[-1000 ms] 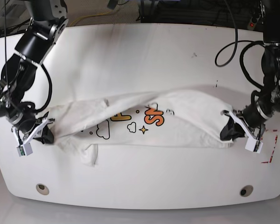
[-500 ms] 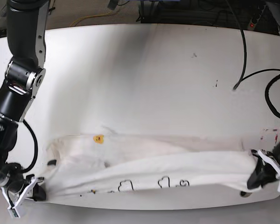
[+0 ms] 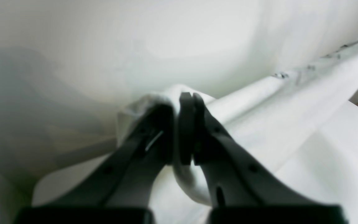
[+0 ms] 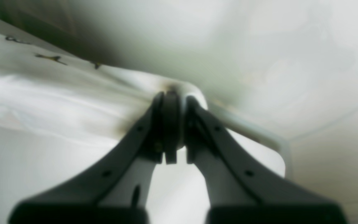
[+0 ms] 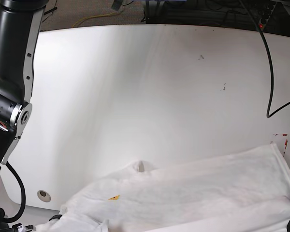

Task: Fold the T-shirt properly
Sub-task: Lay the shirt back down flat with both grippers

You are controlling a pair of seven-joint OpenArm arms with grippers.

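The white T-shirt [image 5: 193,193] is held stretched in the air above the table's near edge in the base view, with a small yellow print spot showing. In the left wrist view my left gripper [image 3: 186,99] is shut on a bunched corner of the T-shirt [image 3: 275,118], which runs off to the upper right. My right gripper [image 4: 174,96] is likewise shut on a bunched corner of the T-shirt [image 4: 42,93], whose cloth stretches away to the left with dark print marks along its edge. Both grippers sit at or below the base view's bottom edge, out of sight there.
The white table [image 5: 135,87] stretches far behind the shirt. A round hole [image 5: 44,195] sits near its front left corner. Red tape marks [image 5: 280,140] lie at the right edge. My right arm [image 5: 9,111] rises along the left side, and a black cable [image 5: 270,72] hangs at the right.
Both grippers have pulled the shirt toward the table's near edge and lifted it higher. The shirt now hangs lifted between the grippers, with most of its print hidden.
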